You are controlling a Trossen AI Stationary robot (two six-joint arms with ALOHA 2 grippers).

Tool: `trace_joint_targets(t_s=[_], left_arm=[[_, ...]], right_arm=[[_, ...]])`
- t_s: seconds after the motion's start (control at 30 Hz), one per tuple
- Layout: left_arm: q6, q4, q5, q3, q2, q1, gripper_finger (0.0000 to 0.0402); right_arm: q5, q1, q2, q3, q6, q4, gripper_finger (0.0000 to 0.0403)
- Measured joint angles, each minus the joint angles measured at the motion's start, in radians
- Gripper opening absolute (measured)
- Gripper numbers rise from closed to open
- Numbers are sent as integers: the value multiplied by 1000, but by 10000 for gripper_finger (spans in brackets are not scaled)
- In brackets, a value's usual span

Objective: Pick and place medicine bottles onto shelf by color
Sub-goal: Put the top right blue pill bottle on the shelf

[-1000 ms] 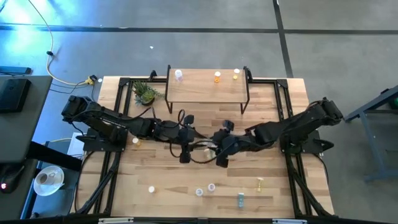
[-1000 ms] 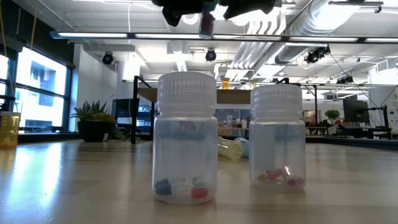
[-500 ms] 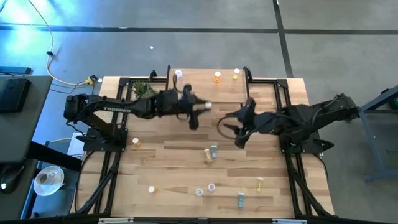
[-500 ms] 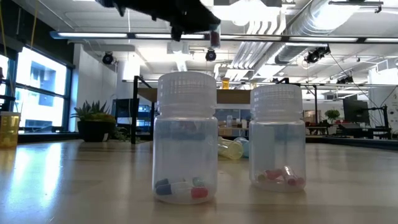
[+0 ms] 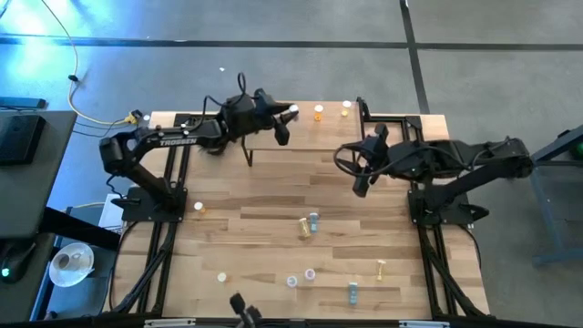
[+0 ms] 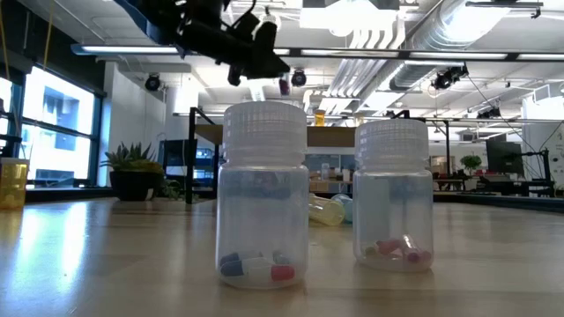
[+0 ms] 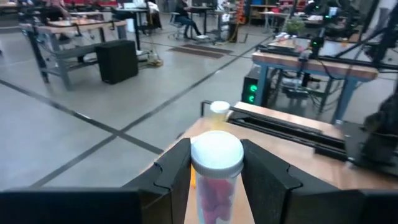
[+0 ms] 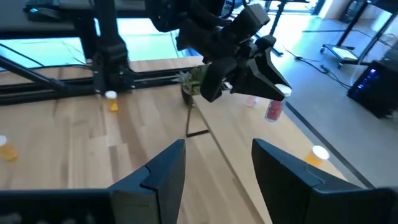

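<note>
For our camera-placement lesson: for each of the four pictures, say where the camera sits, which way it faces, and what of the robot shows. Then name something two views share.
High view: above the table, facing straight down; both arms, shelf.
Low view: at tabletop height, facing level across; two clear bottles up close, left arm overhead.
Left wrist view: on the left arm, facing forward; left gripper shut on the pink bottle.
Right wrist view: on the right arm, facing across the table; right gripper open, empty.
Shared: the pink bottle shows in the left wrist, right wrist and high views.

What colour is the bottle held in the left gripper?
Pink contents under a white cap: the bottle shows best in the left wrist view.
</note>
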Motion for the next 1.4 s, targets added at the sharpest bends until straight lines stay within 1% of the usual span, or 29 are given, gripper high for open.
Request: trace_joint_targets(t_s=[0.2, 0.33, 0.5, 0.73, 0.9, 1.27, 1.4], left_arm=[[18, 27, -19, 0, 62, 27, 117], [26, 63, -117, 0, 102, 29, 117], [36, 99, -147, 0, 135, 35, 117], [9, 88, -244, -2, 136, 24, 117], [-26, 54, -246, -2, 136, 18, 117], [-20, 25, -307, -4, 144, -1, 117], [-6, 25, -311, -4, 145, -5, 117]], right_arm=[[0, -46, 0, 0, 0, -55, 176], [0, -74, 0, 0, 0, -80, 176], [0, -109, 0, 0, -11, -102, 176], [0, -156, 0, 0, -26, -104, 176], [0, -182, 0, 0, -26, -114, 176], [0, -203, 1, 0, -26, -118, 176], [0, -203, 1, 0, -26, -118, 176]])
